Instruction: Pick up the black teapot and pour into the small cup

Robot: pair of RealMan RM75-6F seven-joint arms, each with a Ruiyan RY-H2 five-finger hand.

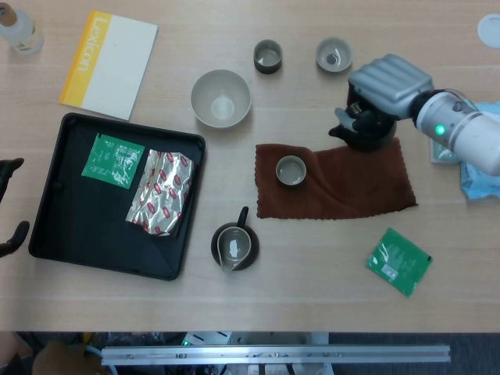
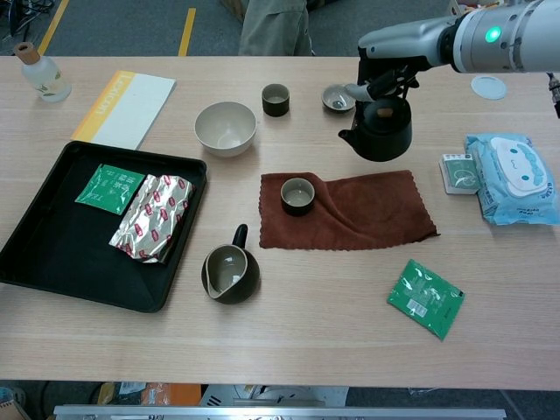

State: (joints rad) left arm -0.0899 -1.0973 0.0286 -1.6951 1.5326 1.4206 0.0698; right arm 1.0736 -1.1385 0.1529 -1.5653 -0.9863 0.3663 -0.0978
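Note:
My right hand (image 1: 387, 82) (image 2: 385, 66) grips the handle of the black teapot (image 1: 362, 133) (image 2: 378, 133) and holds it in the air above the far edge of the brown cloth (image 1: 351, 183) (image 2: 367, 214). The teapot's spout points left. A small cup (image 1: 291, 170) (image 2: 297, 195) stands on the cloth's left part, down-left of the teapot and apart from it. My left hand (image 1: 9, 211) shows only as dark fingers at the left edge of the head view, holding nothing.
A black tray (image 1: 55, 219) (image 2: 35, 254) with packets lies at left. A dark pitcher (image 1: 234, 246) (image 2: 230, 273), a white bowl (image 1: 221, 98) (image 2: 225, 128), two more cups (image 1: 268, 56) (image 1: 333, 55), green packets (image 1: 398, 262) and a wipes pack (image 2: 512, 179) surround the cloth.

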